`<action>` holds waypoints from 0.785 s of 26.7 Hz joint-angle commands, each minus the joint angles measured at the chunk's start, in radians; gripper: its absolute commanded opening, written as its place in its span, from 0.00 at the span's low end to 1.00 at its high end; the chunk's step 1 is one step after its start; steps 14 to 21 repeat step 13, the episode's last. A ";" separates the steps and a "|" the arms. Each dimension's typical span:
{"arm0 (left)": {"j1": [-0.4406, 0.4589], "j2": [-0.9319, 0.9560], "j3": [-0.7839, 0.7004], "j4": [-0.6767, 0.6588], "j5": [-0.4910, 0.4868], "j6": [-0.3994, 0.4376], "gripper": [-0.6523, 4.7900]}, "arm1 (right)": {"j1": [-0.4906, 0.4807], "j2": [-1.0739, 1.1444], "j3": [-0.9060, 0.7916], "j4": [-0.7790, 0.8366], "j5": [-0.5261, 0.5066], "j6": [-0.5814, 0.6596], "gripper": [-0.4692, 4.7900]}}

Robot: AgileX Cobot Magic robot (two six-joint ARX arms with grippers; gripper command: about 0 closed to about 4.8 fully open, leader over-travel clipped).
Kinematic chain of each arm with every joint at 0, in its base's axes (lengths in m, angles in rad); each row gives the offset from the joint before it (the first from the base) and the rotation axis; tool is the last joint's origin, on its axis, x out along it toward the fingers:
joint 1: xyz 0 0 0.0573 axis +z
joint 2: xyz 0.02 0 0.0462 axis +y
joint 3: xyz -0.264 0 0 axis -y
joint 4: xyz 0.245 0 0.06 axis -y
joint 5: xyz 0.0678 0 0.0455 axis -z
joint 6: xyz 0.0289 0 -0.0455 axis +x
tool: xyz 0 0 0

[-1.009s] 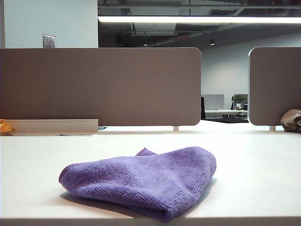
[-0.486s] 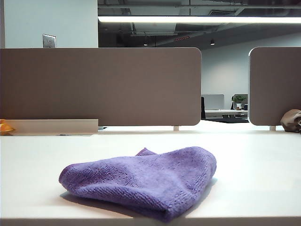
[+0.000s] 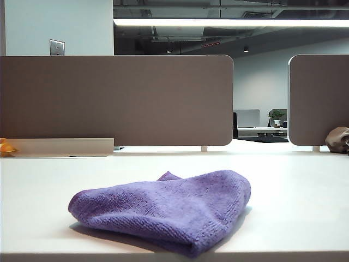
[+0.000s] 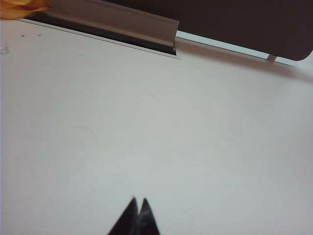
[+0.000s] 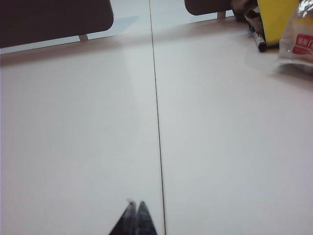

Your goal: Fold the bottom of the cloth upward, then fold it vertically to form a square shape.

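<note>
The desk (image 3: 305, 207) carried the cloth (image 3: 163, 210) near its front edge, folded into a rumpled wedge, not square. The folding looked finished or abandoned; squaring it would need a fresh grip. The left tool (image 4: 136, 205) and right tool (image 5: 134, 206) hovered over bare desk, tips pinched together, empty.

- An open-plan office: 2 grey desk divider panels (image 3: 117, 101) stand along the far edge of the white table (image 3: 305, 185).
- Beyond the panels, another desk with a monitor (image 3: 247, 118) and a potted plant (image 3: 276, 116).
- Overhead, a long strip light (image 3: 229, 22) beneath exposed ceiling ducts.
</note>
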 commanded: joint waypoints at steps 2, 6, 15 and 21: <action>-0.001 0.001 -0.001 0.008 0.003 0.005 0.12 | -0.001 0.000 -0.005 0.019 -0.002 -0.097 0.11; -0.001 0.001 -0.001 0.008 0.003 0.005 0.12 | -0.001 0.000 -0.005 0.020 -0.002 -0.097 0.11; -0.001 0.001 -0.001 0.008 0.003 0.005 0.12 | -0.001 0.000 -0.005 0.020 -0.002 -0.097 0.11; -0.001 0.001 -0.001 0.008 0.003 0.005 0.12 | -0.001 0.000 -0.005 0.020 -0.002 -0.097 0.11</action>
